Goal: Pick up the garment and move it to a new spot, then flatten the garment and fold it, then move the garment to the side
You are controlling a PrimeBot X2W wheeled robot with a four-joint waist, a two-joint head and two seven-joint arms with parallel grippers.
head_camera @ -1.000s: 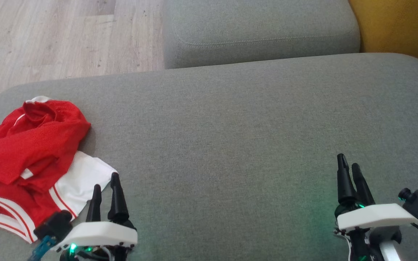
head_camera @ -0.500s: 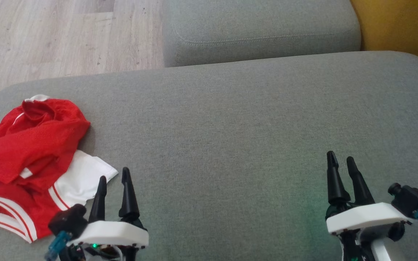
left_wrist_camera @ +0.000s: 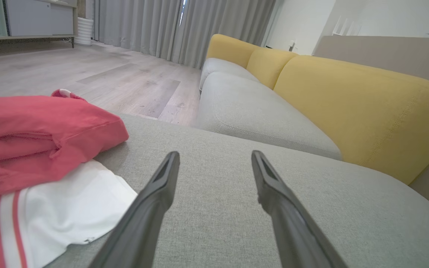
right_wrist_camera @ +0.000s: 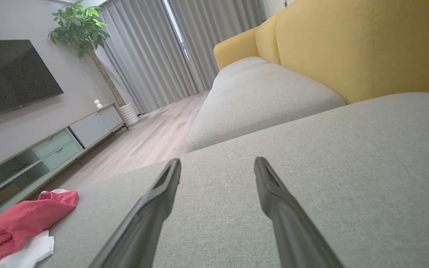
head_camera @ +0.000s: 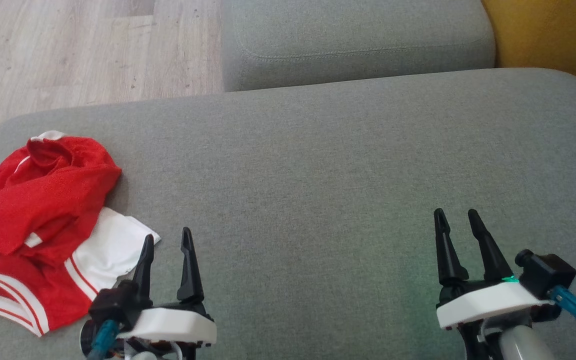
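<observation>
The garment [head_camera: 43,200] lies crumpled at 9 o'clock on the sofa [head_camera: 318,175]. The left claw [head_camera: 167,235] and right claw [head_camera: 456,212] stand released and empty, so all steps appear outstanding.

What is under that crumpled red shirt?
The garment lies bunched on the grey sofa cushion; a white sleeve pokes out beneath its red folds. Anything else underneath is covered.

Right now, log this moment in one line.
crumpled red-and-white jersey: on grey cushion, unheld | left hand: open, beside it | right hand: open
</observation>
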